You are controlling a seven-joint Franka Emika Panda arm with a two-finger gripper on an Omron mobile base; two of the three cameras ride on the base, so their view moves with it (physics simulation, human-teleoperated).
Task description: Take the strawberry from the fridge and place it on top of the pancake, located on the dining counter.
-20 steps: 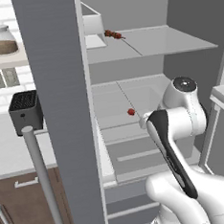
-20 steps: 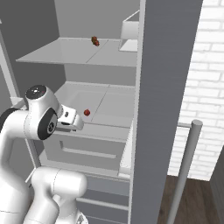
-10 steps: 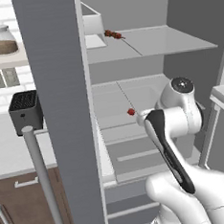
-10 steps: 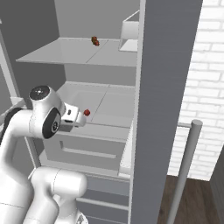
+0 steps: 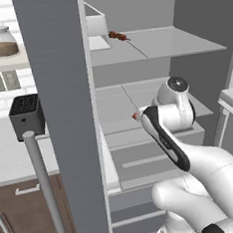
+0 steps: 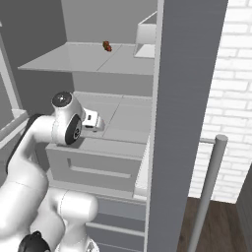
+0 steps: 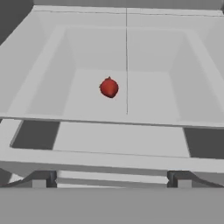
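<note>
We see the strawberry (image 7: 109,87) lying on the pale middle shelf (image 5: 118,102) of the fridge (image 5: 63,118), out in the open part of that shelf and touching nothing else; in the left base view it shows as a small red spot (image 5: 135,117) just beside the arm's white wrist. Seen from the hand, the berry sits ahead of the gripper (image 7: 111,179), a little left of the seam that runs down the shelf floor, and well apart from the two dark fingertips (image 7: 41,178) that rise low in that view. We read the claw as spread fully wide, with nothing between its fingers and nothing in its hold. In the right base view the gripper (image 6: 96,123) reaches in over the same shelf, level with it, in front of the berry. On the shelf above the strawberry lies a reddish-brown food item (image 5: 118,36), near a white box (image 5: 96,26) at that shelf's left end. Outside the fridge, left of its open door, a dark toaster (image 5: 26,114) stands on the wall counter (image 5: 7,153), and a jar (image 5: 3,41) sits on a ledge above it.
</note>
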